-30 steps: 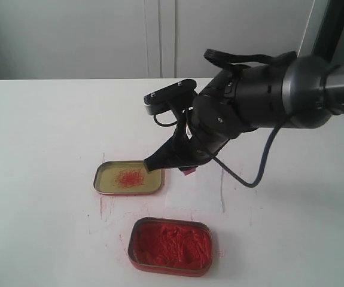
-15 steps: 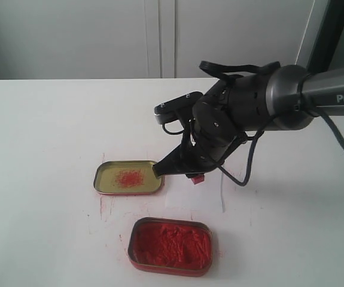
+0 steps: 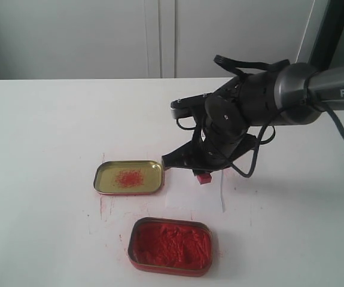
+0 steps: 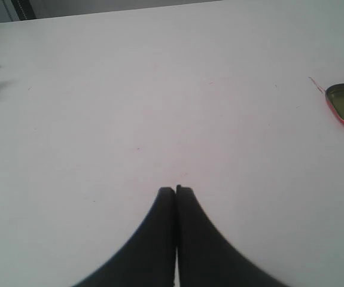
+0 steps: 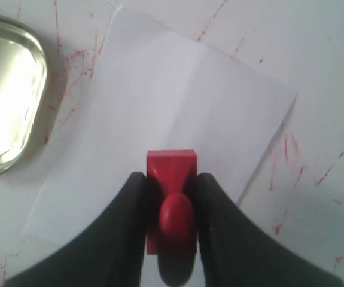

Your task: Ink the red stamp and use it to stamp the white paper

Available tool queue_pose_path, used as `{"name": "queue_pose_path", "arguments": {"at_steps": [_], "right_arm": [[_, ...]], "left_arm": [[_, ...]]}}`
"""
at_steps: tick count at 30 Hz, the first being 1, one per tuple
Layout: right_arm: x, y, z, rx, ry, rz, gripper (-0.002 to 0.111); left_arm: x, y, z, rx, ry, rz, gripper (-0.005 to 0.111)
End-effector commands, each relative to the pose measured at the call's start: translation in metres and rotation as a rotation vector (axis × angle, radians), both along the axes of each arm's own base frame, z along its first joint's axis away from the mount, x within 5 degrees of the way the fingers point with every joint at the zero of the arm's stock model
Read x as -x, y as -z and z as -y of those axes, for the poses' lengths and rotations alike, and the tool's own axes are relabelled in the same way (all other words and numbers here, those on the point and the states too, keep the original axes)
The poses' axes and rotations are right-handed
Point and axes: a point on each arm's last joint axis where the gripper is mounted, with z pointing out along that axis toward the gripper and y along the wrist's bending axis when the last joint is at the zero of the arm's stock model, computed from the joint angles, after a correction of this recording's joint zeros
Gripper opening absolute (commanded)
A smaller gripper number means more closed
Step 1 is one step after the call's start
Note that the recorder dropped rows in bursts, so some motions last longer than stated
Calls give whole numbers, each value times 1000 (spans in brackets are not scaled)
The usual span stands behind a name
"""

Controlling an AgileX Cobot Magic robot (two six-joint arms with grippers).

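One small bright red plastic stamp (image 5: 172, 164), light, rigid and likely slick, is pinched at its narrow handle by the right gripper (image 5: 172, 182) over the thin white paper sheet (image 5: 177, 101); left gripper (image 4: 176, 191) pressed together, empty.

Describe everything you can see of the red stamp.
The small bright red plastic stamp has a square block base and a narrow rounded handle. The right pincer clamps the handle from both sides, base down. It is over the thin white paper sheet; contact cannot be told. Its printing face is hidden.
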Motion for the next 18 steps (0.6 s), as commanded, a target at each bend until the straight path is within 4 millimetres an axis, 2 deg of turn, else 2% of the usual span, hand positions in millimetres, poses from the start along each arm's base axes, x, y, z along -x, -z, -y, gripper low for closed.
{"name": "queue_pose_path", "arguments": {"at_steps": [1, 18], "right_arm": [[-4, -2, 3, -32, 32, -3, 0], [-2, -2, -2, -69, -2, -21, 0]], "left_arm": [[0, 0, 0, 9, 4, 3, 0], [0, 0, 0, 9, 4, 3, 0]]}}
